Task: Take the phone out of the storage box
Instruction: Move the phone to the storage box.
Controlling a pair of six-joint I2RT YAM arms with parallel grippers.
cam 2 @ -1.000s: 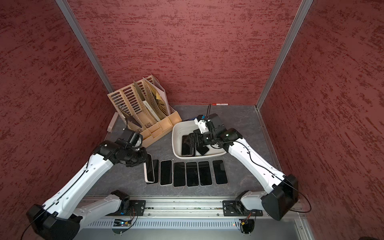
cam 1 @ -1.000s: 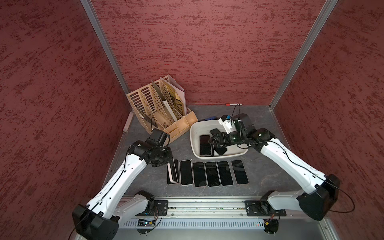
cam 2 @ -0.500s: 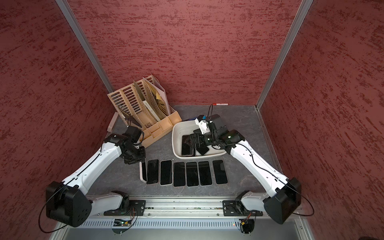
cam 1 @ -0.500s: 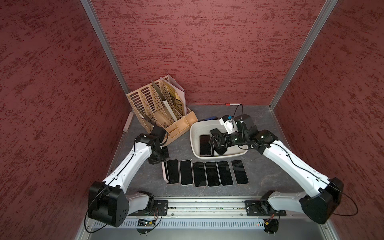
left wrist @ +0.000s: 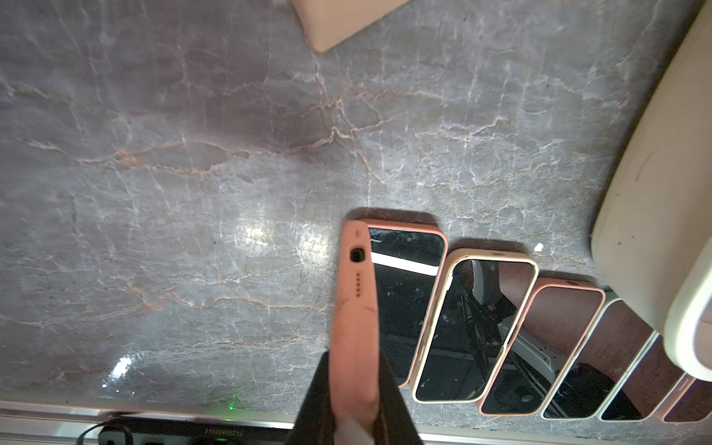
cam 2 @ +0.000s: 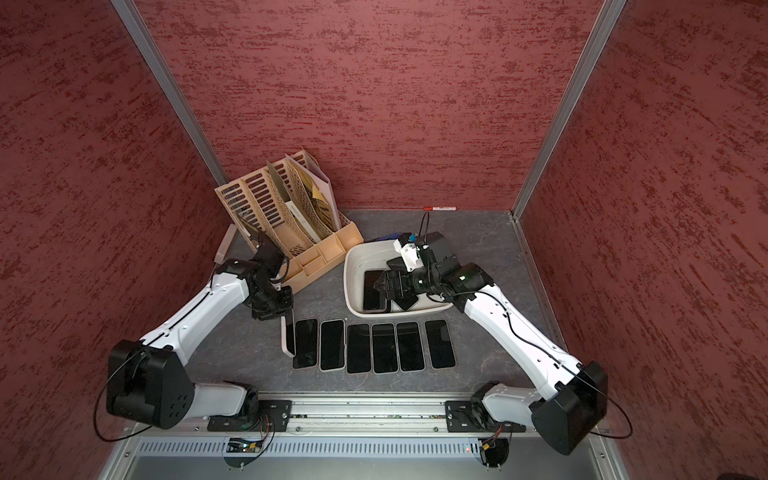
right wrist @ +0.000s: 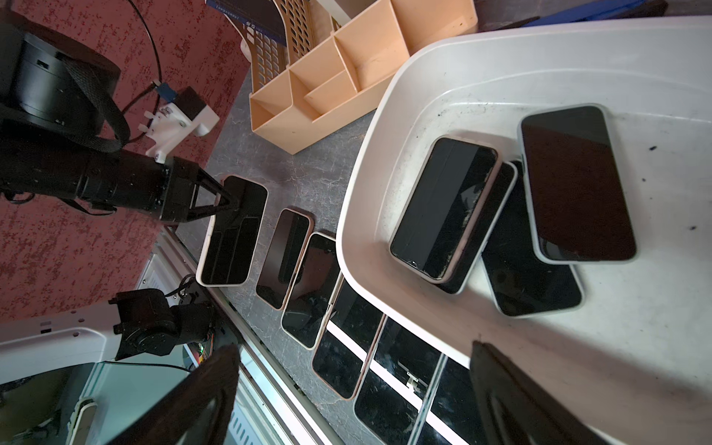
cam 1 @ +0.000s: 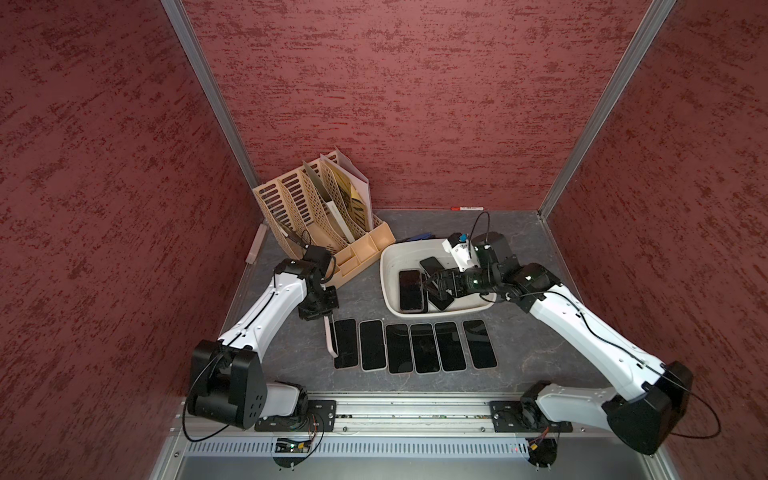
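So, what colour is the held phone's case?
Salmon pink; the case shows best in left wrist view.

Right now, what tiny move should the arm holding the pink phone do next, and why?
Probably lower and tip the pink-cased phone flat onto the bare table at the end of the row of phones. The left gripper is shut on it, holding it on edge beside six phones lying screen-up.

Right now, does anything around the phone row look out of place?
Yes: the pink-cased phone in the left end effector is up on its long edge at the row's end, not flat like the six phones beside it.
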